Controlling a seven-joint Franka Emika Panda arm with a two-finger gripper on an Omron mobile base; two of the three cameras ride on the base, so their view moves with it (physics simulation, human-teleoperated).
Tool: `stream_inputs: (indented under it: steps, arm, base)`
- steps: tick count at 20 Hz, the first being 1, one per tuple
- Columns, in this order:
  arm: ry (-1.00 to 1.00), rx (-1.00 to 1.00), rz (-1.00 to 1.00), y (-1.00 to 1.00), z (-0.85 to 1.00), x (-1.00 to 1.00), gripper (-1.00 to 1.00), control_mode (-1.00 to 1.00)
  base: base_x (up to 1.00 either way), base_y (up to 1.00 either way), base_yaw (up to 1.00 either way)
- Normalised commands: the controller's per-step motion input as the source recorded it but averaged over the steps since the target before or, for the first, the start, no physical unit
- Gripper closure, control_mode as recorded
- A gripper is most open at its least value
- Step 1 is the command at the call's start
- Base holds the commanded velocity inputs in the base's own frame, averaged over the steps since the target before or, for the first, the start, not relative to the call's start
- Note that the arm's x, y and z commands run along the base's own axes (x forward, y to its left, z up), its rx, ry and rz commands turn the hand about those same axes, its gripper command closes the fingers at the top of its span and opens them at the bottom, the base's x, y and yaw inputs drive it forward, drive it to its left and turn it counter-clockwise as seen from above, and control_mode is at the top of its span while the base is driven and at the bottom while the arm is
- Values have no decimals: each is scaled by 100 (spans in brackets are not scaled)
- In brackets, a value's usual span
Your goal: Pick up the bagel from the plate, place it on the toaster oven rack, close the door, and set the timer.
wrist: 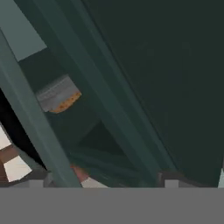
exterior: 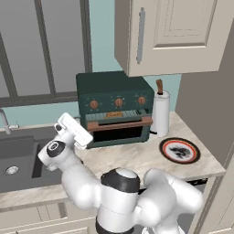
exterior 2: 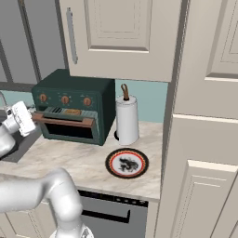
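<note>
Showing no readable writing, toaster oven (exterior: 116,109) beside plate (exterior: 179,150)

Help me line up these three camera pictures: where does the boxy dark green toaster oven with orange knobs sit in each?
Left base view: the boxy dark green toaster oven stands at centre, on the counter under the beige cabinet.
Right base view: it stands at left of centre, its door's handle bar near the left edge.
Hand view: its dark green side fills most of the close-up, tilted.
Shared landmark: the white paper-towel roll, just right of it in both base views.
</note>
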Motion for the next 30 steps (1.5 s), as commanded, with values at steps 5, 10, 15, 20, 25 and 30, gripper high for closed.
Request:
stream_inputs:
  steps: [5, 10, 15, 20, 25, 30]
  arm:
    - [35, -7, 24, 0, 29, 98, -100, -100]
    - [26, -4, 29, -8, 39, 99, -100, -100]
    - [21, -7, 35, -29, 31, 90, -100, -100]
    - [24, -10, 39, -53, 16, 90, -100, -100]
    - [21, -10, 55, -76, 0, 56, -100, -100]
    - [16, -11, 58, -44, 2, 10, -100, -100]
  base:
    - [0, 0, 0]
    - [0, 0, 0]
    - [0, 0, 0]
    - [0, 0, 0]
    - [0, 0, 0]
    - [0, 0, 0]
